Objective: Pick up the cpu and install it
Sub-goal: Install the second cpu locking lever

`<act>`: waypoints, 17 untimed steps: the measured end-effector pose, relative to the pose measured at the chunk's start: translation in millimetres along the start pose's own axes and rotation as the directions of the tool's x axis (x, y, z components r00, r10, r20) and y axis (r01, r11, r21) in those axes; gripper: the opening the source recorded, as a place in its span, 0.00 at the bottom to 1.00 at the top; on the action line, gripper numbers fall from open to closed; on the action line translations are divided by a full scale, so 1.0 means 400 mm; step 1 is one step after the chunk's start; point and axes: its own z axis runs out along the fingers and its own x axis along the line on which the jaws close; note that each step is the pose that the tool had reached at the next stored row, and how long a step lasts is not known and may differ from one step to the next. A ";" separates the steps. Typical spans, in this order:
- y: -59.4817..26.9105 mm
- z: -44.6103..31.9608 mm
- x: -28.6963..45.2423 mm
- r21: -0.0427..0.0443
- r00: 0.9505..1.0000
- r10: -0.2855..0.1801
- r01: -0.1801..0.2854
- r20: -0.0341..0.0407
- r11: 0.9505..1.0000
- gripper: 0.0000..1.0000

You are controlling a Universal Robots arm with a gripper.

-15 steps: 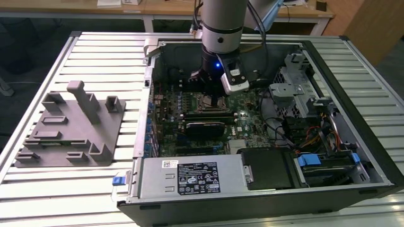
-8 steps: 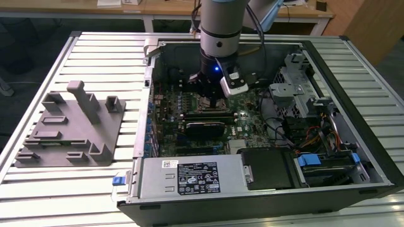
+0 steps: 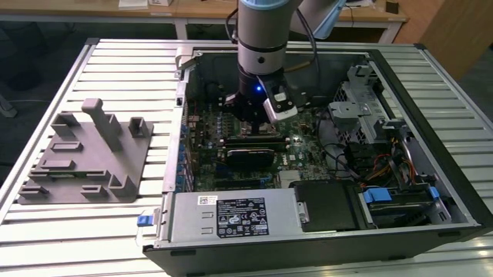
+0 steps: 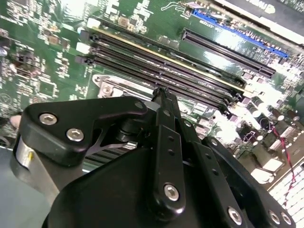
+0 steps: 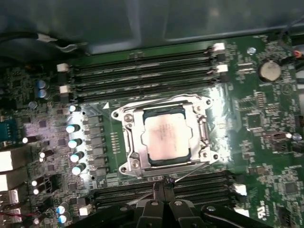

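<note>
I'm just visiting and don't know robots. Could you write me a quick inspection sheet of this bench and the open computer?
Surface: slatted metal table carrying an open computer case.
Job's things: cpu lies in the metal socket frame on the motherboard, with memory slots beside it.
Clutter: grey tray with upright posts, on the exterior view's left.
Gripper: gripper is inside the case, low over the board near the socket's edge; fingertips together, holding nothing.
Cables: bundled wires by the drive bays; a cable runs along the arm.
Surroundings: wooden desks behind the table.
</note>
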 end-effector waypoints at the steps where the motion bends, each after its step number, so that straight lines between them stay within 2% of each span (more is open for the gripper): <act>1: -0.001 0.002 0.004 -0.002 1.000 -0.007 0.007 0.000 1.000 0.11; 6: -0.007 0.012 0.018 -0.008 0.999 -0.039 0.039 -0.001 0.999 0.11; 12: -0.016 0.023 0.036 -0.022 0.998 -0.068 0.068 -0.003 0.997 0.11; 14: -0.019 0.026 0.040 -0.028 0.997 -0.076 0.076 -0.004 0.997 0.11; 17: -0.023 0.030 0.044 -0.041 0.996 -0.086 0.086 -0.004 0.995 0.11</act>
